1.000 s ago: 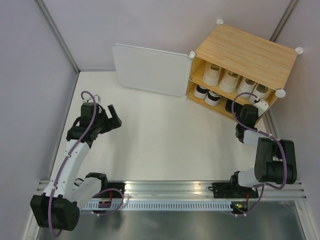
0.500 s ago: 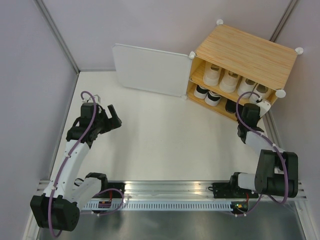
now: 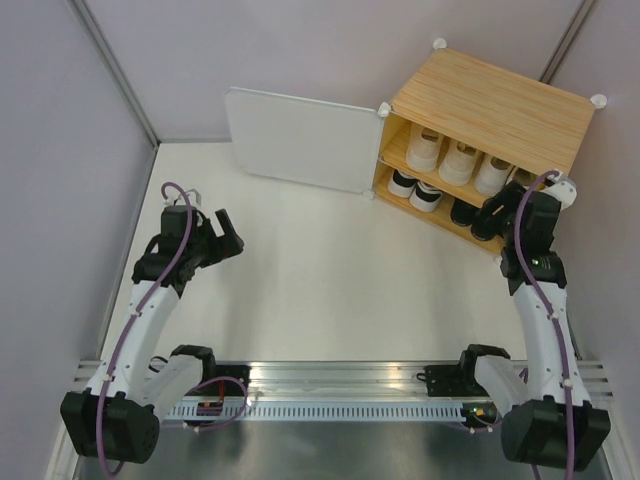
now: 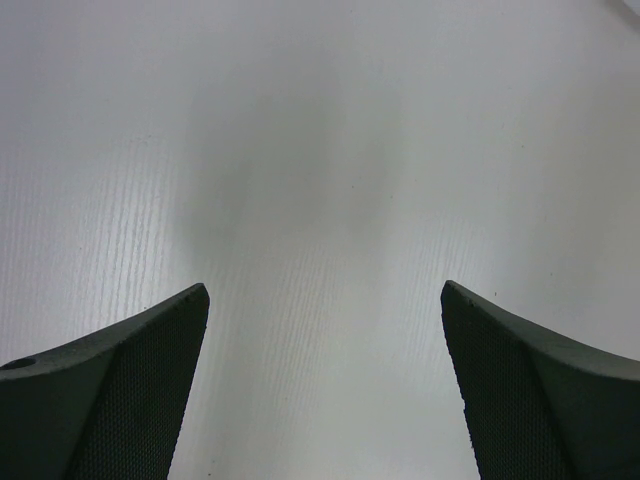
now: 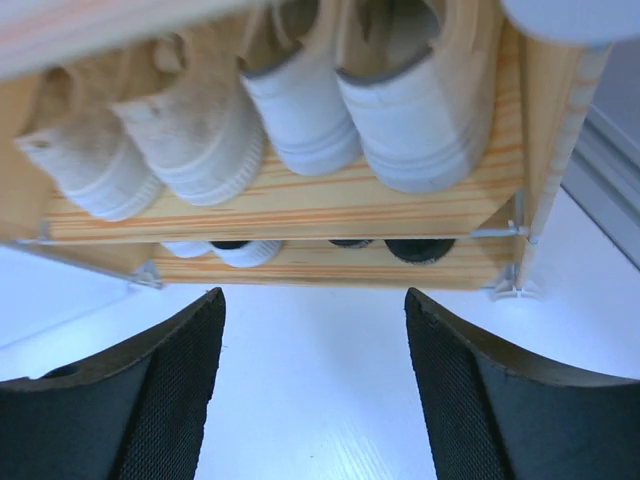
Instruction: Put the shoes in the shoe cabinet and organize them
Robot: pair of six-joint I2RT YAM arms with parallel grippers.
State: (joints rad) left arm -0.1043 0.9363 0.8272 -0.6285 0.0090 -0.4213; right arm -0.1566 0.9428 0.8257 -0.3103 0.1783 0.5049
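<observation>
The shoe cabinet (image 3: 490, 100) stands at the back right with its white door (image 3: 300, 140) swung open. Its upper shelf (image 5: 330, 200) holds two cream shoes (image 5: 190, 130) and two white shoes (image 5: 400, 110), heels outward. On the lower shelf sit white shoes with black trim (image 3: 415, 190) and black shoes (image 5: 420, 248). My right gripper (image 5: 313, 298) is open and empty, a short way in front of the cabinet's right end (image 3: 497, 215). My left gripper (image 4: 323, 290) is open over bare table at the far left (image 3: 228, 235).
The open door leans out to the left of the cabinet. Purple-grey walls close in the white table (image 3: 330, 270) on the left, back and right. A metal rail (image 3: 340, 380) runs along the near edge.
My right gripper has opened and let go of a black shoe at the right end of the lower shelf. The right arm has swung to the right. The left arm has not moved.
</observation>
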